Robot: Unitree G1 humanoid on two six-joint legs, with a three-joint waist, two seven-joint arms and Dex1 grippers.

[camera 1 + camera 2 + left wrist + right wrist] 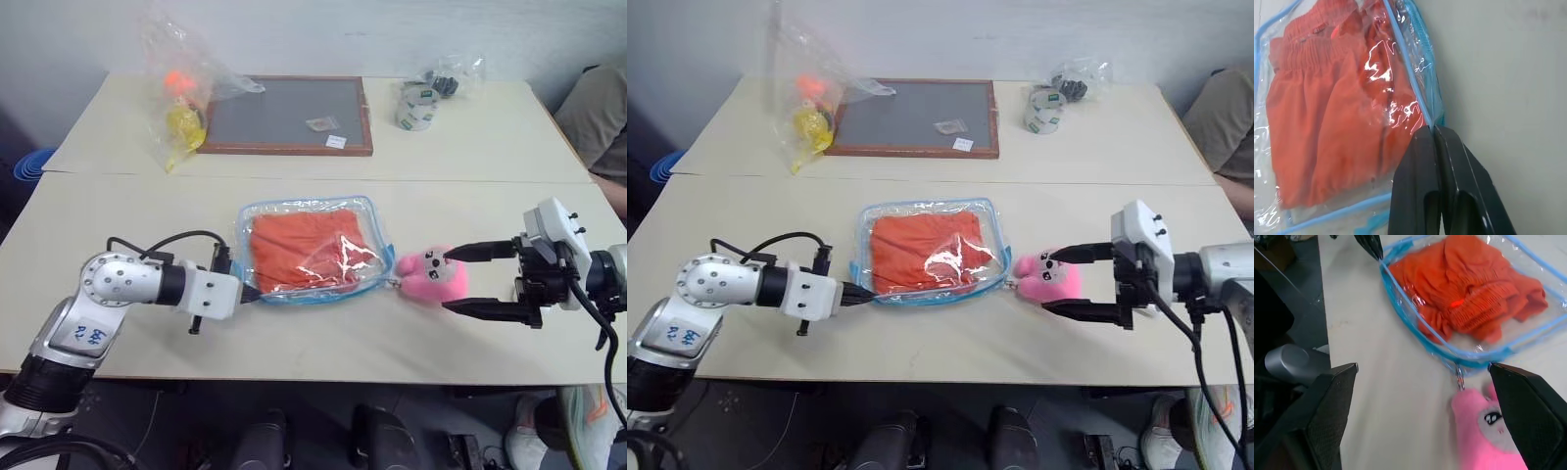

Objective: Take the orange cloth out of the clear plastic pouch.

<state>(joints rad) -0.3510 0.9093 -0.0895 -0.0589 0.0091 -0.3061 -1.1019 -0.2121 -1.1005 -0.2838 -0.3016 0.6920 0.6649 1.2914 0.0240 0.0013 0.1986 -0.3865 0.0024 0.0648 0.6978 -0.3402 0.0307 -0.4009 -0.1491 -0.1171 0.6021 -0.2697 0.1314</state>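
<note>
1. Two arms over the near table (323,343). I see my left gripper (252,292) pinched tight on the blue-trimmed edge of the clear plastic pouch (372,211), at the pouch's near left corner. In the left wrist view both fingers (1420,166) are pressed together on the trim.
2. Orange cloth (304,250) lies wrinkled inside the pouch, which sits flat at mid-table. The cloth takes up most of the interior and reaches close to the far and left trim.
3. My right gripper (468,280) stands spread wide and holds nothing. Its fingers bracket the pink plush toy (431,276), one past the toy's far side and one toward the near table edge. I cannot tell whether either finger touches it.
4. Plush sits just beside the pouch's right near corner, linked by a small metal ring (1460,380).
5. Open tabletop in front of the pouch up to the near edge, and also behind it up to the seam with the far table.
6. Far table holds a framed grey board (284,113), a thin clear bag with yellow and orange items (181,93) and a tape roll (415,106), all well apart from the pouch.
7. A person's sleeve (598,117) shows at the far right.
</note>
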